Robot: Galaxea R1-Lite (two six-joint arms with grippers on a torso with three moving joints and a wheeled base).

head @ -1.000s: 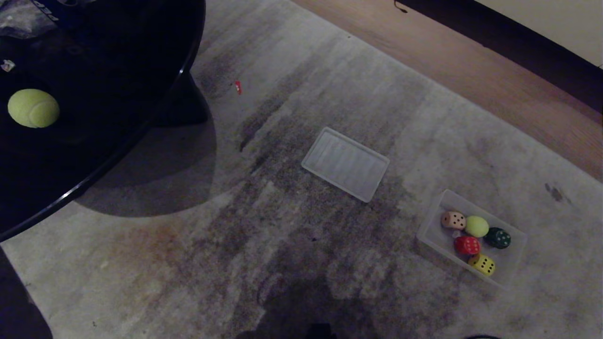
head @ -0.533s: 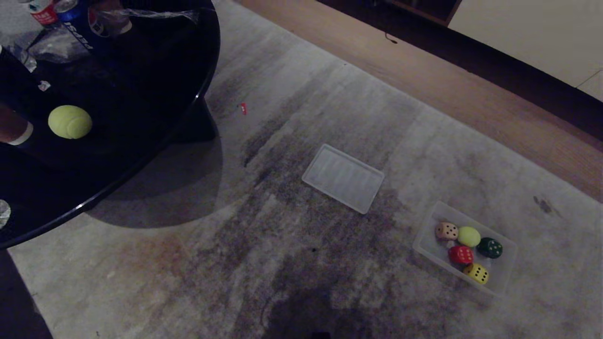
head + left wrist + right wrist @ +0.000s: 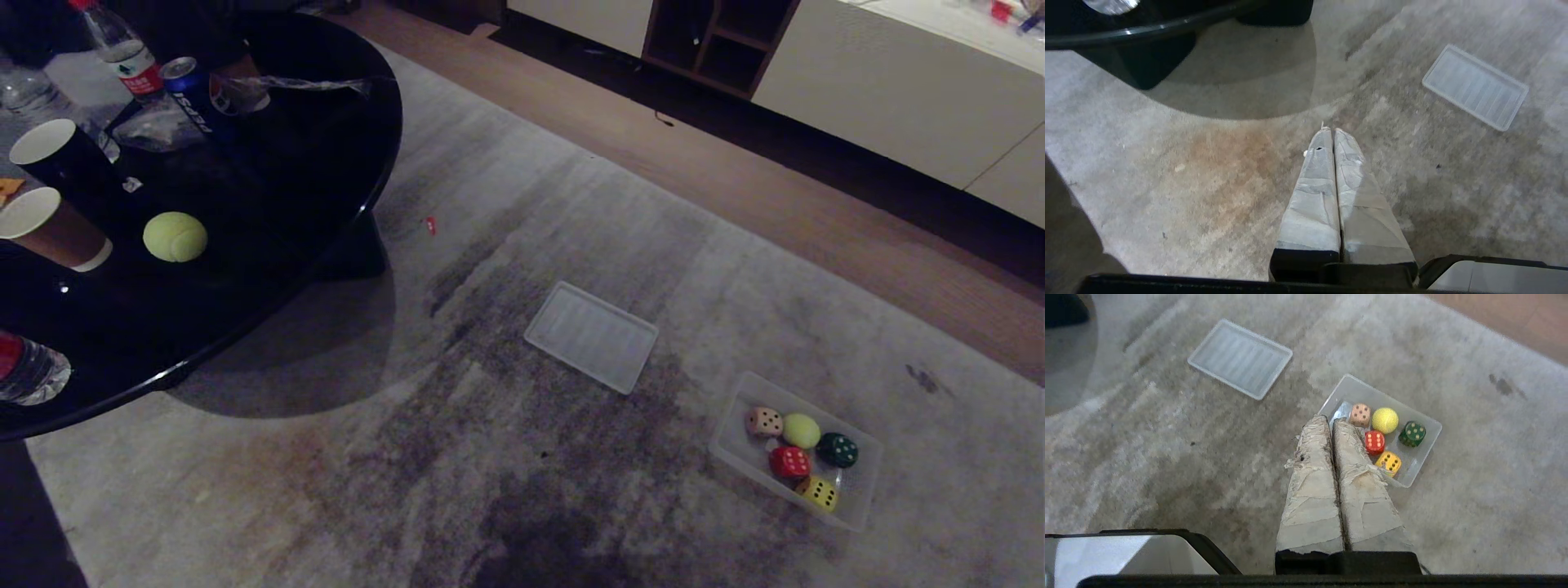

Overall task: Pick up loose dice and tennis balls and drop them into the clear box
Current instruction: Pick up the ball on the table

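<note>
On the grey stained rug [image 3: 522, 204] lie a flat ribbed white panel [image 3: 591, 336] and a small red cap [image 3: 430, 225]. The black round tabletop [image 3: 310, 163] carries paper cups [image 3: 49, 230], a water bottle [image 3: 122, 51] and a blue can [image 3: 189, 96]

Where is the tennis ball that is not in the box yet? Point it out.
In the head view the loose tennis ball sits on the black round table at the left, just right of the brown paper cup, far from the clear box.

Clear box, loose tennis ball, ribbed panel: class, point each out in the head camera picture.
clear box [image 3: 867, 498], head view: bare floor near its right wall.
loose tennis ball [image 3: 175, 237], head view: middle of its fuzz.
ribbed panel [image 3: 591, 336], head view: centre of its ribs.
</note>
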